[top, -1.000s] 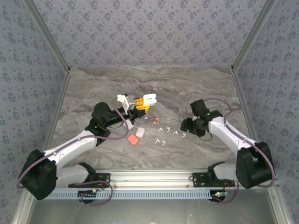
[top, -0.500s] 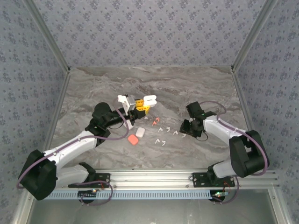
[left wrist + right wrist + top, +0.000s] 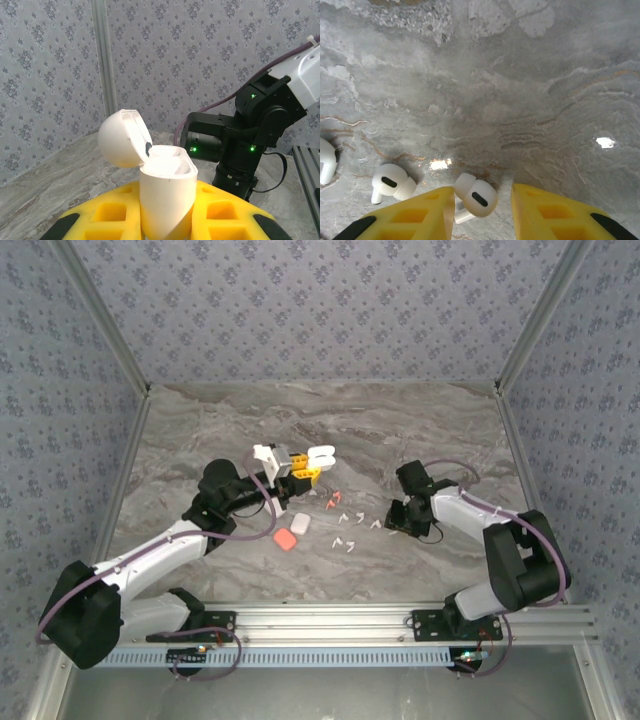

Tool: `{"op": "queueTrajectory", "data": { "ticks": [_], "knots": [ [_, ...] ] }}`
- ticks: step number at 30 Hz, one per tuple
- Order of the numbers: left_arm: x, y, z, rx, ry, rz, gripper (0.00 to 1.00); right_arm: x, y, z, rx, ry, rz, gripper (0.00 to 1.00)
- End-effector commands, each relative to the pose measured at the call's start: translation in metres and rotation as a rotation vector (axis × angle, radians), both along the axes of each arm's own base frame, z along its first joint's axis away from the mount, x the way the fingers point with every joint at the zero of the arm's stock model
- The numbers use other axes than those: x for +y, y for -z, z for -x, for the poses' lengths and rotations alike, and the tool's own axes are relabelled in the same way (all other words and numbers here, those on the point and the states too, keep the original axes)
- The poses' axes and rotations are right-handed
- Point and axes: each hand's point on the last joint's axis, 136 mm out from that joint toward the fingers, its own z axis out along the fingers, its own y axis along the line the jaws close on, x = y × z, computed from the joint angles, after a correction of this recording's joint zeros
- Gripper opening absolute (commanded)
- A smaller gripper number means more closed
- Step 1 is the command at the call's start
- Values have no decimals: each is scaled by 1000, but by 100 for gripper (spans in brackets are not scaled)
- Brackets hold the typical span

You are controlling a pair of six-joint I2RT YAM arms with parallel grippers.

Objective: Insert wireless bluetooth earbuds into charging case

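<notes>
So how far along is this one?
Done: the left gripper holds a white case with its lid flipped open. In hand: the right gripper straddles a white earbud on the table, not yet clamped. Left: more white earbuds and coral earbuds lie loose by two closed cases; none visibly seated.

left arm (image 3: pixel 150 552): white links, bulky black joint housings | right arm (image 3: pixel 466 510): same white and black, small green lights (image 3: pixel 252 95) on the dark housings | cables (image 3: pixel 215 104): mauve, looping past the joints | fingers (image 3: pixel 550 215): yellow, square recesses, black at the base
</notes>
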Motion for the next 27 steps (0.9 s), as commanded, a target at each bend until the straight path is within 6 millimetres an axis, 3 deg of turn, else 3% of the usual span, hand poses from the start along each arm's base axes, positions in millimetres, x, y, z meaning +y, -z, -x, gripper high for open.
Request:
{"op": "queueTrajectory", "data": {
  "ticks": [1, 10, 19, 23, 27],
  "knots": [
    [-1, -17, 5, -49, 17, 23, 0, 1, 8, 7, 23, -42, 8, 35],
    [-2, -17, 3, -41, 17, 20, 0, 5, 12, 3, 13, -83, 14, 30],
    [-3, -15, 2, -30, 18, 13, 0, 7, -1, -3, -42, -151, 54, 22],
    [-4, -11, 2, -19, 19, 4, 0, 6, -18, -9, -114, -190, 82, 21],
    [-4, -7, 2, 3, 24, 7, 0, 13, -60, -18, -283, -271, 85, 21]
  ]
}}
